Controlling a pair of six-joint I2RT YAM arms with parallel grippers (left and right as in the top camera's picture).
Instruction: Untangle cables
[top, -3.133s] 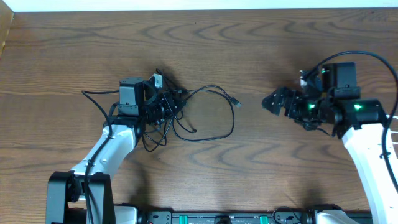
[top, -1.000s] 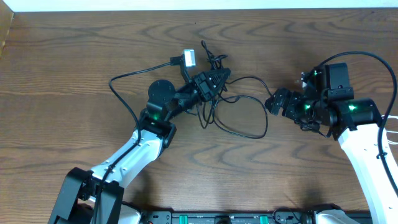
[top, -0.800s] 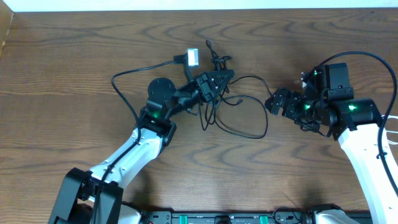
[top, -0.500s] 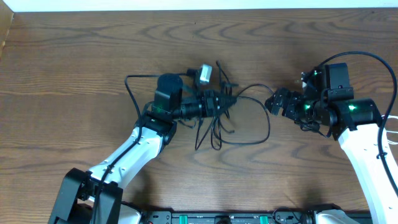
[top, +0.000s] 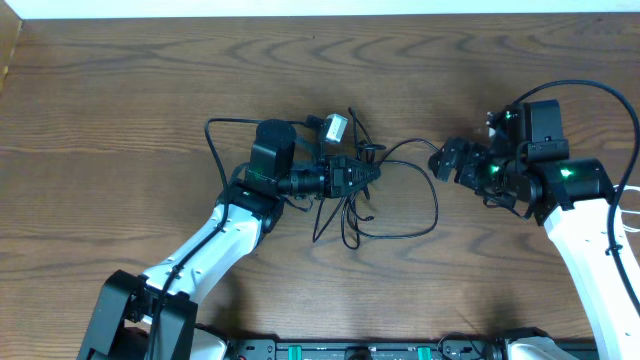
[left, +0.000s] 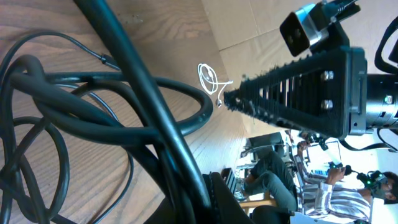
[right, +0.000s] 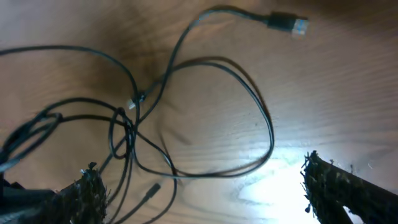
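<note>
**A:** Stock, nearest me first?

**B:** Item one: slack of the black cables (top: 436, 205). A wide loop lies on the table (top: 120, 90) at 5 o'clock of my left hand, with short strands trailing at 6.

**A:** The hands?

**B:** Item two: left hand (top: 362, 177), mid-table, closed on a bunch of those black strands. Item three: right hand (top: 447, 160), at 3 o'clock of the left. Its fingers are spread wide and hold nothing, and one strand runs just beside it.

**A:** Farther out?

**B:** Item four: a plug end (right: 287, 23), lying free on the wood beyond the loop. Item five: a small white coil (left: 208, 78), well apart. I cannot tell whether it is the white cord.

**A:** How would you work it?

**B:** My judgement: hold the left grip firm as an anchor. Bring my right hand down on a single strand near the crossing (right: 134, 102), not on the bundle, and close fully before pulling, since thin cord slips. Draw slowly toward 3 o'clock. If the crossing tightens, stop and feed the plug end back through.
</note>
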